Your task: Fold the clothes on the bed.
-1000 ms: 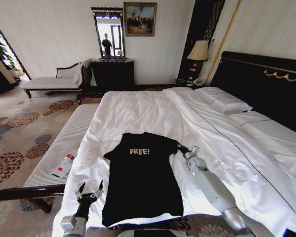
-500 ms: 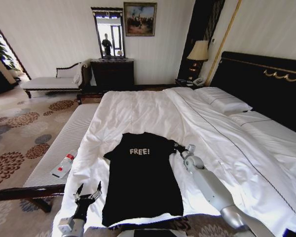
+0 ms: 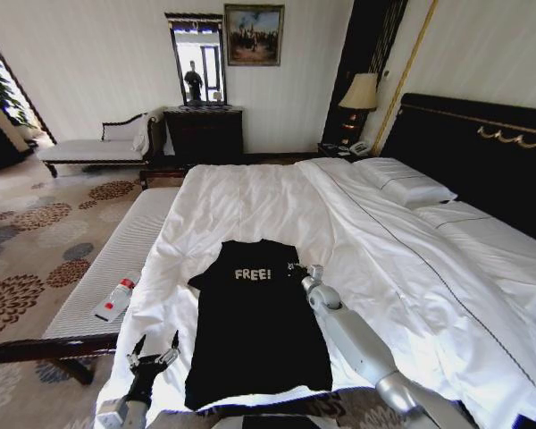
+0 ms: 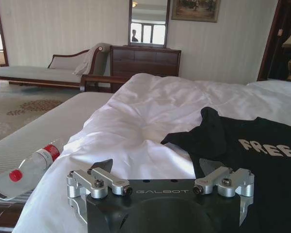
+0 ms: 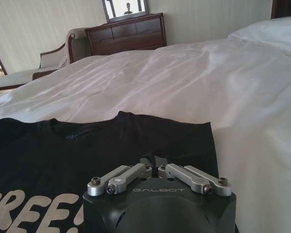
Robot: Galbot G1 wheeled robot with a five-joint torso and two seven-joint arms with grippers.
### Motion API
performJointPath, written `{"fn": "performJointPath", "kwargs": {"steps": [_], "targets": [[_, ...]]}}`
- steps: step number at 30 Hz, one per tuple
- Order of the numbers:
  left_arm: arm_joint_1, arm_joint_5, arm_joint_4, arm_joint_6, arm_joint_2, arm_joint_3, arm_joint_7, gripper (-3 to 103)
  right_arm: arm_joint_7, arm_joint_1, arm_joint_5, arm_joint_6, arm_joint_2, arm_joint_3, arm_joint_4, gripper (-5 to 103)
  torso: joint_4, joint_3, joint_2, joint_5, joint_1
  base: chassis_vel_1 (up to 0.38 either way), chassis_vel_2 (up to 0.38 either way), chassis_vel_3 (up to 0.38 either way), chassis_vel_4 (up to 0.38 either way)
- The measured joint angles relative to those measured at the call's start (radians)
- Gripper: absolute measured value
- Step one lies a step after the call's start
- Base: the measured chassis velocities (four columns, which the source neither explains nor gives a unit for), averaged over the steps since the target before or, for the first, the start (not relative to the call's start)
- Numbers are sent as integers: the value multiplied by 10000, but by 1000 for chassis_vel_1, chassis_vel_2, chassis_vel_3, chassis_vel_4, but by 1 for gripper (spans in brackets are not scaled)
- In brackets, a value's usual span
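The right end effector (image 3: 294,267) had slid inward over the last second, off the white duvet and onto the black short-sleeved cotton T-shirt with white "FREE!" lettering (image 3: 255,322), dragging the right sleeve in with it. That sleeve no longer stuck out past the end effector; the shirt's right edge ran nearly straight below it. So I'd say the first sleeve fold was pretty much landing, with the left sleeve not yet done.

The shirt lay flat near the foot of the big bed with the white duvet and dark headboard (image 3: 250,201), lettering just to the left of the right end effector. In the right wrist view its fingers (image 5: 154,159) were pinched together down on the black cloth (whether there was actually fabric between them, I couldn't tell, the tips were buried in black).

The left end effector (image 3: 154,350) hung low off the shirt's lower-left corner, fingers spread wide, nothing in them. It had drifted slightly out.

Hard to make out: the folded sleeve itself, since black on black hid the crease. The shirt's hem was in full view just above the robot's body. A clear plastic bottle with a red cap (image 3: 116,299) lay on the white-cushioned bench (image 3: 98,277), left of the left end effector.
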Motion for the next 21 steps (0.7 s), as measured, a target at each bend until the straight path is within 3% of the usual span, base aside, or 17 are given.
{"fn": "performJointPath", "kwargs": {"steps": [16, 18, 21], "targets": [[93, -197, -132, -5, -132, -49, 19, 100, 28, 371, -257, 135, 405, -403, -672, 1, 3, 0, 0, 1, 0, 0, 0, 0, 0], [68, -190, -127, -5, -131, -50, 19, 100, 39, 186, -267, 188, 309, -413, -365, 11, 1, 0, -1, 1, 0, 0, 0, 0, 0], [57, -181, -120, -3, -128, -50, 19, 100, 81, -175, -247, 191, 150, -492, 299, 16, 3, 0, 0, 0, 1, 0, 0, 0, 0]]}}
